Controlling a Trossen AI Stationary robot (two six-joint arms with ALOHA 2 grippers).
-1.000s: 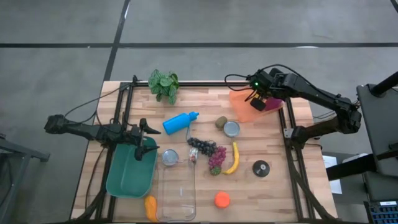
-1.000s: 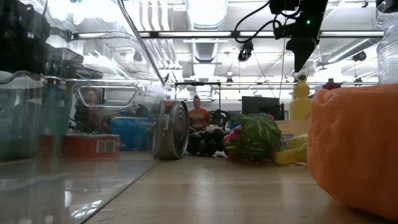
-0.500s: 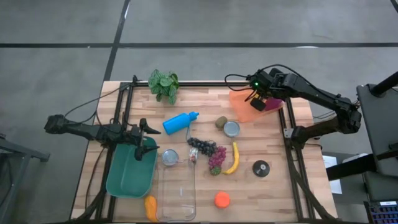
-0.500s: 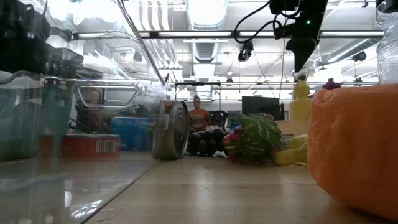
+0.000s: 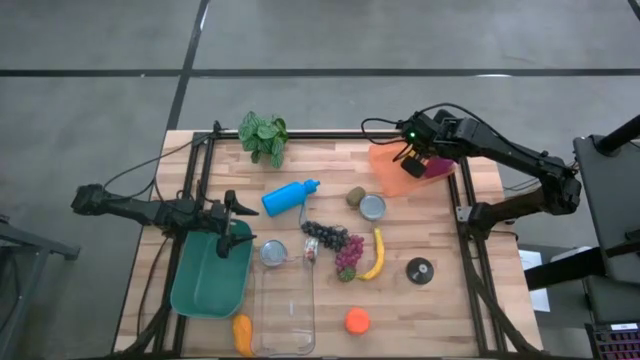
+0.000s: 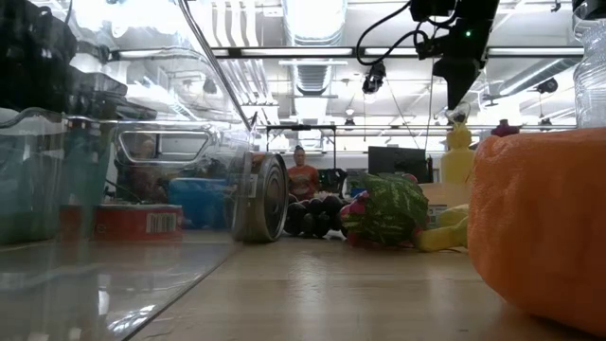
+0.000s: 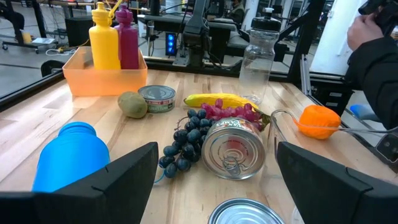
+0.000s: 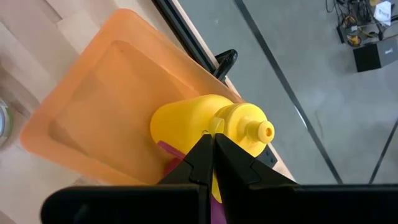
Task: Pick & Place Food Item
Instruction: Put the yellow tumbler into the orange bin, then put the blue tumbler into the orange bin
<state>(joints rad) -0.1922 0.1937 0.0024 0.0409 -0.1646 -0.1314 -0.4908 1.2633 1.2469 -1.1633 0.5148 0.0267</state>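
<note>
Right claw (image 5: 414, 160) is hovering over the orange bin (image 5: 388, 172) at the table's (image 5: 440, 235) far right corner, fingers pressed fully together. Right wrist view: the closed fingers (image 8: 208, 155) are sitting directly above the yellow squeeze bottle (image 8: 208, 127) standing in the bin, whether they are touching its cap is hard to tell. A magenta bottle (image 8: 171, 154) is peeking out just beside the yellow one, mostly hidden under the fingers.

Left claw (image 5: 232, 222) is waiting at the table's left edge above the green bin (image 5: 205, 280), fingers spread wide, empty. Left wrist view, things lying ahead of this claw: blue bottle (image 7: 65, 155) on its side, closest; tipped tin can (image 7: 234, 148) with lid facing the claw; dark grapes (image 7: 183, 142) touching that can; red grapes (image 7: 227, 112) and banana (image 7: 214, 99) just behind them; kiwi (image 7: 132, 104) beside an upright flat can (image 7: 157, 98); farther off the orange bin (image 7: 102, 79) with yellow bottle (image 7: 104, 37) and magenta bottle (image 7: 129, 38) upright inside. Clear jar (image 7: 257, 65) is standing behind the banana, an orange fruit (image 7: 318, 119) is lying off to the side.

High view: a potted plant (image 5: 263, 137) is sitting at the far edge well apart from both claws, a clear container (image 5: 285, 310) next to the green bin, a carrot-like piece (image 5: 243, 333) and an orange (image 5: 357, 320) at the near edge, a dark round lid (image 5: 419, 269) near the banana.
</note>
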